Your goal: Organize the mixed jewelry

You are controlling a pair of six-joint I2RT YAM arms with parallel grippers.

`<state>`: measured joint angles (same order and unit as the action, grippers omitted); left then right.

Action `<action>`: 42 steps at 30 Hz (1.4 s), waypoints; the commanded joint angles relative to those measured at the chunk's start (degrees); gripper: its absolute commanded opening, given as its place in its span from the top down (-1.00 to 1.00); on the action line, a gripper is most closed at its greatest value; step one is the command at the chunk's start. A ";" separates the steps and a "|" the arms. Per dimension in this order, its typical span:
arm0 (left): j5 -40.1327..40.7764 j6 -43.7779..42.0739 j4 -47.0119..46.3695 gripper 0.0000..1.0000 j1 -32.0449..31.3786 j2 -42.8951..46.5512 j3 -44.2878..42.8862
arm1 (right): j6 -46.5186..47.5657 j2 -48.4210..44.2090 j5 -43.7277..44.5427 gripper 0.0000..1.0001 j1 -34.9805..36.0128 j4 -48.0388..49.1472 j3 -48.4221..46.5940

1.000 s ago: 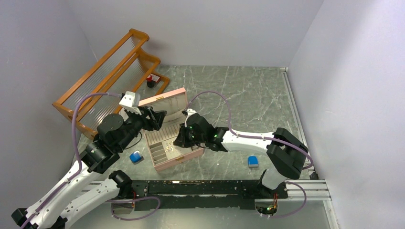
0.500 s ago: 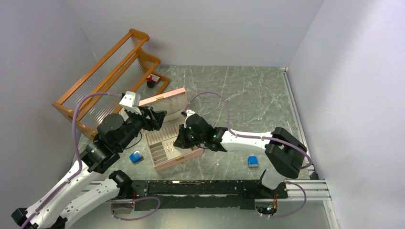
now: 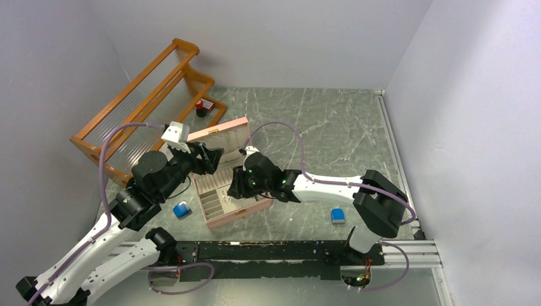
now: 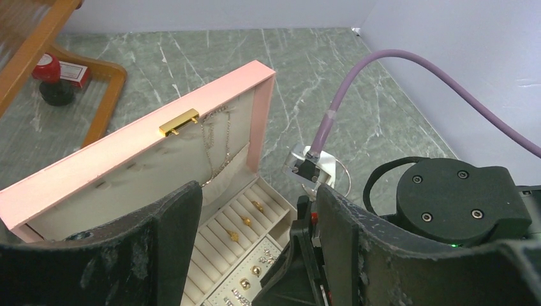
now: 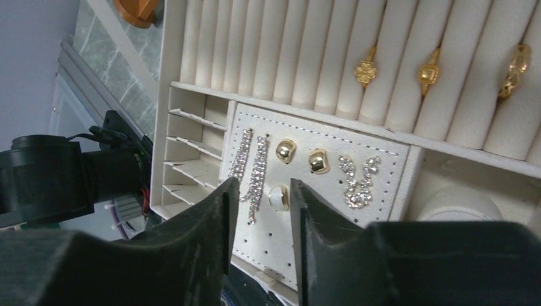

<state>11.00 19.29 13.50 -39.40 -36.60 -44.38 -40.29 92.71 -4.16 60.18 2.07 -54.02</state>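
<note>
The pink box (image 3: 237,211) lies open, its lid (image 3: 220,136) raised. In the right wrist view its cream tray holds three gold rings (image 5: 365,71) in the ring rolls, and gold studs (image 5: 285,150), crystal drop earrings (image 5: 252,167) and a pearl stud (image 5: 277,197) on the pegged pad. My right gripper (image 5: 260,191) is open a little, low over that pad, with the pearl stud between its fingertips. My left gripper (image 4: 255,248) is wide open and empty, above the box's back-left side. A thin wire hoop (image 4: 345,175) shows by the box's right edge.
An orange slatted rack (image 3: 147,105) stands at the back left with a red-and-black item (image 3: 203,107) at its foot. One blue block (image 3: 182,209) lies left of the box, another (image 3: 337,215) at the right. A fine chain (image 4: 214,143) hangs inside the lid.
My right gripper has shifted a little to the left, further over the box tray. The left arm has barely moved.
</note>
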 commanded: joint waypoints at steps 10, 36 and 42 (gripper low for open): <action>-0.80 0.05 -0.49 -0.40 0.38 0.01 0.17 | 0.13 -1.86 7.93 0.35 0.90 -2.95 -1.44; -6.41 7.45 9.39 -0.69 0.42 0.37 -1.90 | -12.73 -30.50 37.02 -0.22 -4.45 -30.82 10.59; -10.87 10.77 8.26 -0.65 0.36 -0.28 -1.32 | -8.11 -32.65 32.14 -0.23 -15.30 -29.58 15.79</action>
<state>4.56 26.89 21.87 -39.35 -36.67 -44.51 -50.30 60.82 28.01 50.61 -25.91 -41.01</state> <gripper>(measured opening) 0.836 0.619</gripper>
